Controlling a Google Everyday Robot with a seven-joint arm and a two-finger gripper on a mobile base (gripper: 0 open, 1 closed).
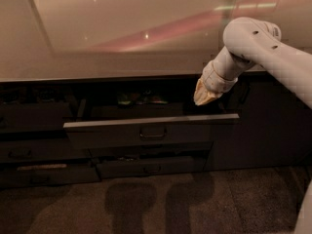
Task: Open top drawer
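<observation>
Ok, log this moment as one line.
top drawer: pulled out | gripper: above its right end, clear of handle

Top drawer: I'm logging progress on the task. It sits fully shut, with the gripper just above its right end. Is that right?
Not quite. The camera view shows the top drawer pulled out, not shut, with its inside open to view behind the front. The gripper is indeed just above its right end.
</observation>
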